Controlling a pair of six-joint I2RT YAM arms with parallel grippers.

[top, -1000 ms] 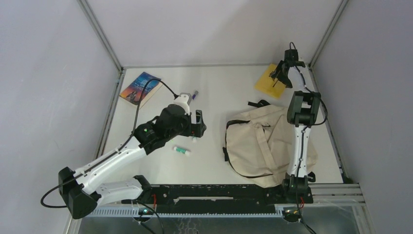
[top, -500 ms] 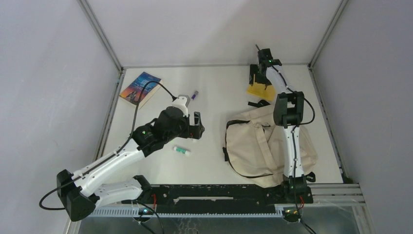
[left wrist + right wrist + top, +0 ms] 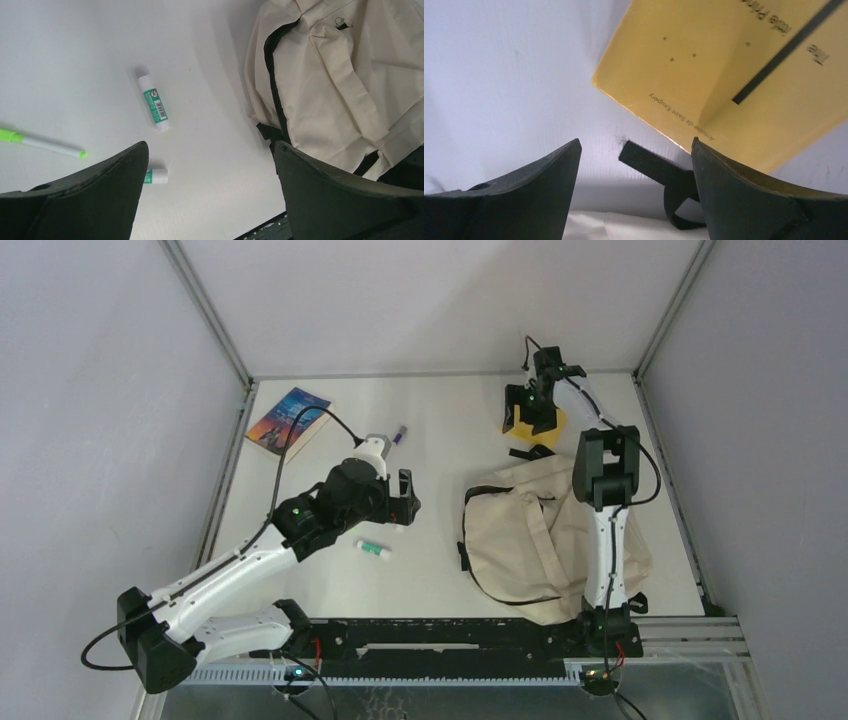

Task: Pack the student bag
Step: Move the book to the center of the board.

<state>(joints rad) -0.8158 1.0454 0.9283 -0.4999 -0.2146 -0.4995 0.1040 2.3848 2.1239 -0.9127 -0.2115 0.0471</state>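
On the right half of the bench (image 3: 440, 430), close to my right arm's base, lies the student bag (image 3: 520, 535), flat and rumpled, with my right arm reaching across over it. Around it are a blue book (image 3: 288, 420) in the far left corner, a pen (image 3: 400, 433) just beyond my left wrist, a glue stick (image 3: 372, 549) near my left forearm, and a yellow book (image 3: 556, 421) near the far edge, just past the bag's top.

My left claw (image 3: 405, 502) hangs over bare bench to the left of the bag, apart from it, jaws spread wide and gripping nothing. Between it and the bag I see only open surface. My right claw (image 3: 527, 410) is beyond the bag's far edge, over the near corner of the yellow book, jaws likewise wide apart and empty. A black strap loop (image 3: 659, 172) from the bag lies on the bench right below that claw, touching or nearly touching the book's corner; I cannot tell which.

My left wrist camera shows what the top view misses: a second, shorter glue stick (image 3: 156, 175) beside my finger, a green marker (image 3: 42, 144) to the left, and the bag's black zip trim running down its side. My right wrist camera shows the yellow book's cover print and a sliver of cream canvas at the bottom.
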